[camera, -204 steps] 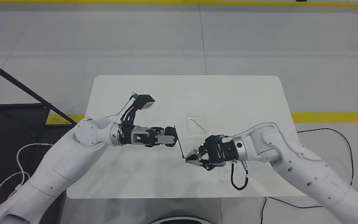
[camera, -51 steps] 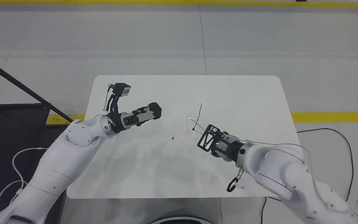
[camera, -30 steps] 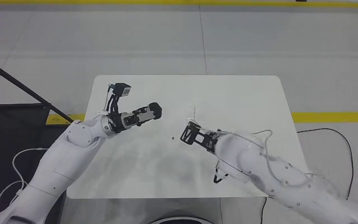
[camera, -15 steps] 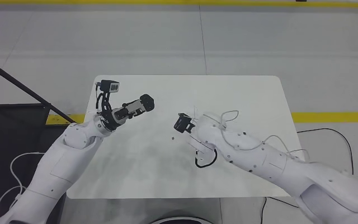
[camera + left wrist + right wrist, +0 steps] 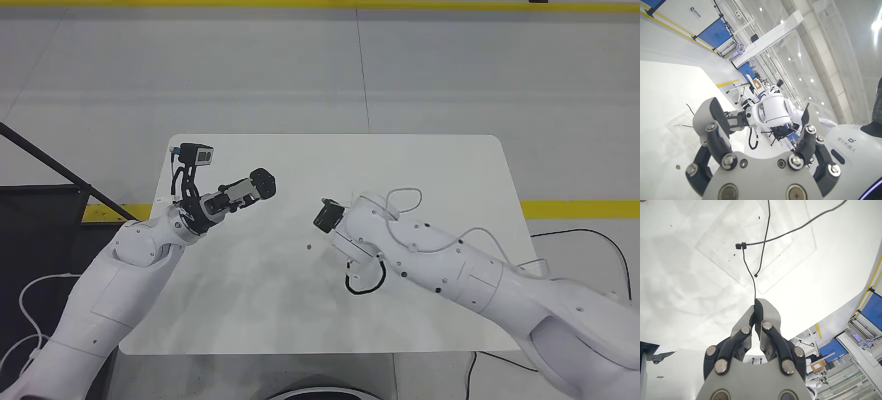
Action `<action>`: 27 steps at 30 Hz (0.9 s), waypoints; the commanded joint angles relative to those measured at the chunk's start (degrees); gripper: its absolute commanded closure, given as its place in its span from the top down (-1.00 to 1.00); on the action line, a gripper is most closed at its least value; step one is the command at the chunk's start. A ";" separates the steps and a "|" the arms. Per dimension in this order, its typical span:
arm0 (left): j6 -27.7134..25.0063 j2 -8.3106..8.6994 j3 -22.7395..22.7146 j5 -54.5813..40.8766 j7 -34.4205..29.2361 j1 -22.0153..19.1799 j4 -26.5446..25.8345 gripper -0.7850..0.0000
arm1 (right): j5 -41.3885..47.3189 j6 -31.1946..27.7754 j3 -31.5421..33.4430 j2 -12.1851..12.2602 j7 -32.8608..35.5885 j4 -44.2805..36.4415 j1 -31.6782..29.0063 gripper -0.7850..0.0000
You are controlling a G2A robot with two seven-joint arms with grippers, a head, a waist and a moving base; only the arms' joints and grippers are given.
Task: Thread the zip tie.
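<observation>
The right gripper is pressing its ribbed black pads together on one end of the zip tie. The tie is a thin, flexible black plastic strap. It is running from the fingertips to a small blocky head, then curving away beyond it. The tie is sitting over a smooth, clear square tray on the white table. A second black strap is crossing it. The left gripper, well apart, is holding its fingers spread wide around nothing.
</observation>
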 commanded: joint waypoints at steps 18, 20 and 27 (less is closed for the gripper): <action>0.78 -1.05 -1.70 0.74 -1.00 0.60 0.07 1.00 | -0.18 -0.25 0.00 -1.60 0.00 2.60 0.31 -0.79; 0.84 -1.15 -1.86 0.78 -1.14 0.64 0.08 1.00 | -0.34 0.41 0.00 -1.49 0.00 1.96 0.44 -0.73; -0.70 -1.60 -2.60 0.67 -0.68 0.91 -0.27 1.00 | -2.19 4.97 0.82 1.07 0.00 -6.88 0.58 -0.08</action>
